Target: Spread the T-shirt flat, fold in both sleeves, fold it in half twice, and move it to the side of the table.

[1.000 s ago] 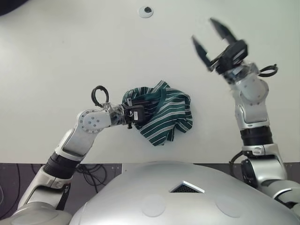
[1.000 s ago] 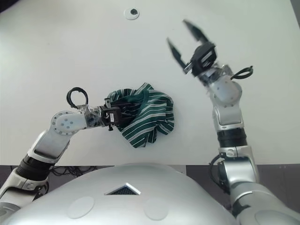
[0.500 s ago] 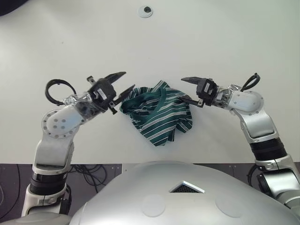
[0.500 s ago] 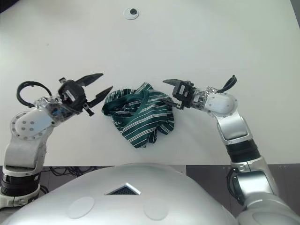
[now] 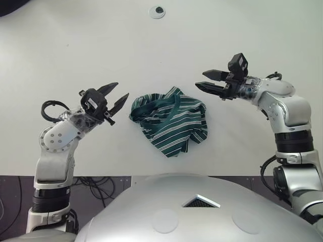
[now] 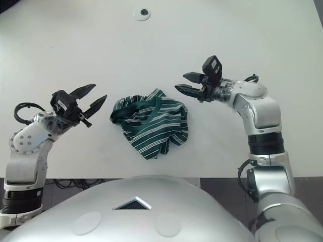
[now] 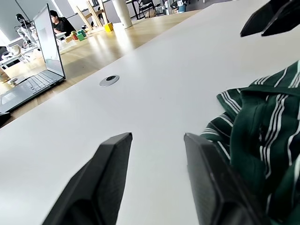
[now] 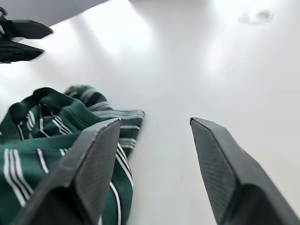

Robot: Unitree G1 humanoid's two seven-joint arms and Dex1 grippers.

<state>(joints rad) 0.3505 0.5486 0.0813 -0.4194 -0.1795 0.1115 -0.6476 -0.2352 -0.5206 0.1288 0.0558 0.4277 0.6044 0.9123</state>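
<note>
The T-shirt (image 5: 169, 121) is lying bunched in a heap on the white surface (image 5: 75, 45), between the two claws; the left claw (image 5: 120, 92) is hovering just beside it, fingers parted and empty; the right claw (image 5: 202, 79) is hanging near its far corner, likewise spread, gripping nothing. The risk I am weighing: a claw pinching several crumpled layers at once, dragging the heap instead of spreading it.
</note>
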